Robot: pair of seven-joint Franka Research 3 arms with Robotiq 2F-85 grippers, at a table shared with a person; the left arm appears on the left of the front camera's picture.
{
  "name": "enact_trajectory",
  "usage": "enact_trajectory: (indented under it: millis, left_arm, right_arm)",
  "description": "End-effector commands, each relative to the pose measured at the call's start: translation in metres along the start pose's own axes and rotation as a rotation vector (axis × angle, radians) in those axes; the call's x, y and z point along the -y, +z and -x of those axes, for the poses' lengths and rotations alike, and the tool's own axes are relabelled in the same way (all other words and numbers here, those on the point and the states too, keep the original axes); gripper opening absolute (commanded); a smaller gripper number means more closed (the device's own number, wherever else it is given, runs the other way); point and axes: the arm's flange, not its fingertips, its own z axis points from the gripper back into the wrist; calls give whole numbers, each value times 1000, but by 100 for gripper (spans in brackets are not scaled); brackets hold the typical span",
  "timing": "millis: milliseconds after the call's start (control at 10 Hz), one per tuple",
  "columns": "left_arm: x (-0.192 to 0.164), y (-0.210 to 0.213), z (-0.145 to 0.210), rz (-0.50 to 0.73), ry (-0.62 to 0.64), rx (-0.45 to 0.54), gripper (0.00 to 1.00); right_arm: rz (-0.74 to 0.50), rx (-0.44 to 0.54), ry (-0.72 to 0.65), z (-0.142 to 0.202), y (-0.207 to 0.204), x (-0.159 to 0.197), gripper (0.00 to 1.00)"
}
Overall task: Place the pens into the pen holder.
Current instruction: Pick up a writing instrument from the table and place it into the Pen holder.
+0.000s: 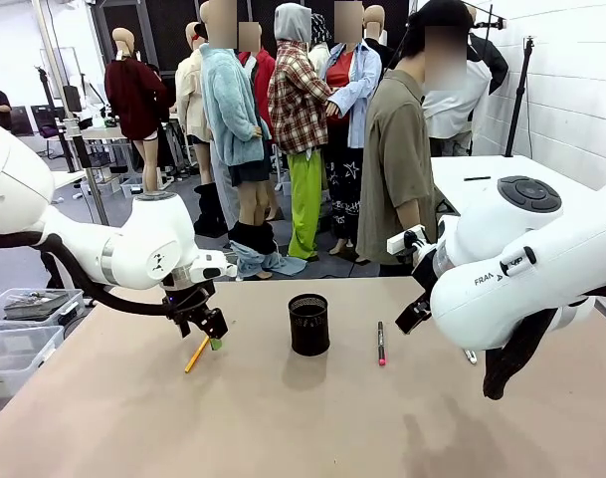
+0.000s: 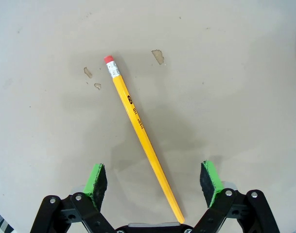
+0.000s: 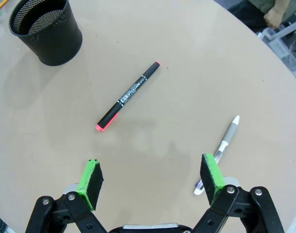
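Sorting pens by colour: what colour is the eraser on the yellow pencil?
Pink-red eraser on the yellow wooden pencil; best in left wrist view.

1. The place looked like a robotics lab or test workshop, not a home or a shop floor.
2. Two white robot arms, the left arm and the right arm, reached over the left and right sides of a plain beige table. A person stood at its far edge.
3. Clear plastic bins sat just off the table's left edge.
4. A painted white block wall ran along the right side. A black stand stood against it, and a white side table was below.
5. Farther back on the left were desks with office chairs, and clothed mannequins stood on the grey floor.
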Motion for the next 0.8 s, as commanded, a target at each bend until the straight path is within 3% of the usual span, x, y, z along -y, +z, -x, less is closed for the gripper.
enact_trajectory:
  millis: [0,100,500,600,700]
  left_arm:
    - [-1,-1,-7,-2,22,-20,100]
    - [-1,-2,-8,-1,23,-33,85]
    - [0,-3,-8,-12,38,-48,6]
    - [0,-3,-8,-14,38,-49,0]
    - [1,-3,-7,-16,36,-51,0]
  right_arm:
    - [-1,-1,0,0,0,0,100]
    - [-1,-1,0,0,0,0,100]
    - [-1,-1,0,0,0,0,100]
    - [-1,-1,0,0,0,0,100]
    - [-1,-1,0,0,0,0,100]
